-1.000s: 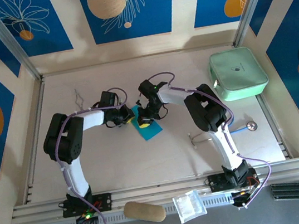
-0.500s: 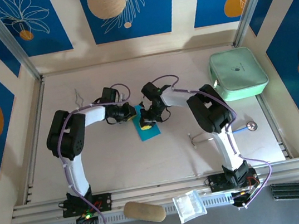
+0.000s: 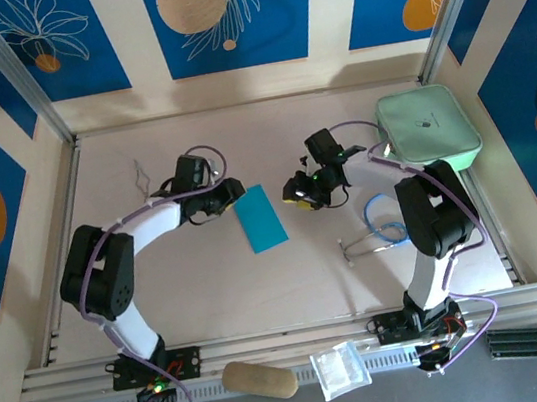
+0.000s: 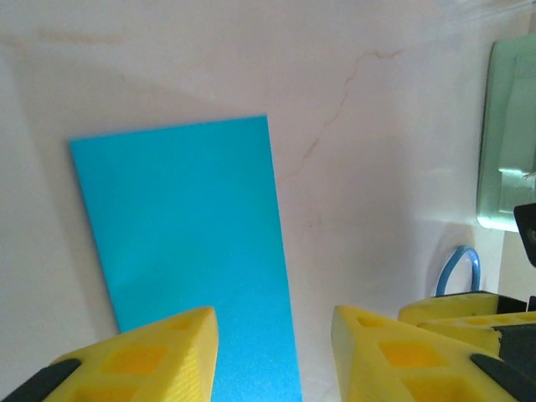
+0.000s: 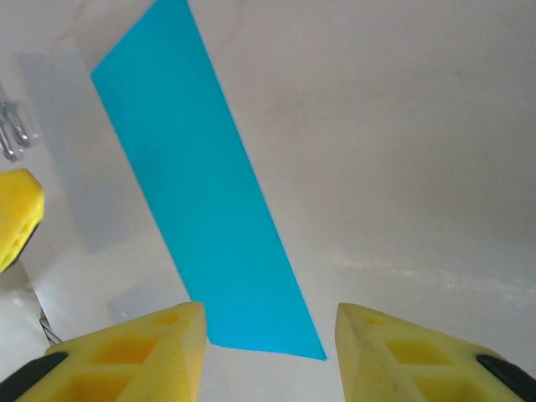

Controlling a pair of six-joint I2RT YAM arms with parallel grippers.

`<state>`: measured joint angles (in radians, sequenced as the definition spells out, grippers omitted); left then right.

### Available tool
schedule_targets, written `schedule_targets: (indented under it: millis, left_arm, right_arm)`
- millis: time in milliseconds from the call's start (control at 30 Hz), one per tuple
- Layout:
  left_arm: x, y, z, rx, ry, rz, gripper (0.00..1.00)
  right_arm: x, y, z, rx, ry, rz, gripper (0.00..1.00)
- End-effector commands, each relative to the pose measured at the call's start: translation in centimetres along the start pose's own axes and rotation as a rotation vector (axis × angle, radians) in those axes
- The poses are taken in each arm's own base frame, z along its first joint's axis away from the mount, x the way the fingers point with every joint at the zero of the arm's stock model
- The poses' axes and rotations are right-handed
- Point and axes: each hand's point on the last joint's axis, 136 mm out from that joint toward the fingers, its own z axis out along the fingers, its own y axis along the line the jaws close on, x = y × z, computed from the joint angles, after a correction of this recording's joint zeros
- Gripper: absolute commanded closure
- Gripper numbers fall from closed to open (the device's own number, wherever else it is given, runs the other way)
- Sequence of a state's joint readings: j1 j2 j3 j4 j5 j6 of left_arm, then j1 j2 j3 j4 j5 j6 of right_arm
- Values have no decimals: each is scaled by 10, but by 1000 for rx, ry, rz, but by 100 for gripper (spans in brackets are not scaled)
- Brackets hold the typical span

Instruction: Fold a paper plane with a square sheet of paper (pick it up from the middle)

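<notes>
The square sheet of paper (image 3: 260, 218) lies flat on the table as a teal-blue rectangle, folded in half, and nothing touches it. My left gripper (image 3: 231, 193) hovers just off its upper left corner, open and empty. In the left wrist view the paper (image 4: 188, 243) runs under the left finger, and the left gripper (image 4: 275, 325) stands open over the paper's right edge. My right gripper (image 3: 295, 193) is to the paper's right, apart from it, open and empty. The right wrist view has the paper (image 5: 201, 209) ahead of the open right gripper (image 5: 270, 322).
A mint-green pouch (image 3: 426, 132) sits at the back right. A blue cable loop (image 3: 385, 219) and a thin metal piece (image 3: 354, 246) lie by the right arm. A wire clip (image 3: 143, 174) lies at the back left. A tan object (image 3: 260, 379) and a clear bag (image 3: 339, 368) rest on the front rail.
Both grippers have opened and let go of the paper. The right gripper has swung away to the right and the left has drawn back a little. The paper now lies flat.
</notes>
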<state>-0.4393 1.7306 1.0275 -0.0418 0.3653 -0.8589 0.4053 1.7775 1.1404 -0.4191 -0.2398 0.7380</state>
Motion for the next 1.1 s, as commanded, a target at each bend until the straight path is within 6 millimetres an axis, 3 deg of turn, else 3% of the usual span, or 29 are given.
schedule_targets:
  millis: [0, 200, 500, 767, 1067]
  left_arm:
    - [15, 8, 8, -61, -24, -92, 61]
    - [29, 20, 28, -124, -16, -118, 71]
    - [30, 46, 40, -219, -36, -125, 73]
    - [50, 79, 42, -315, 6, -182, 75]
    - [58, 90, 42, -349, 22, -214, 76]
  right_arm:
    - [9, 6, 1, -44, 30, 4, 54]
    - [23, 6, 12, -77, 85, 0, 53]
    - [40, -1, 24, -37, 146, -72, 54]
    - [59, -9, 35, 30, 218, -134, 57]
    - [72, -9, 44, 41, 268, -162, 59]
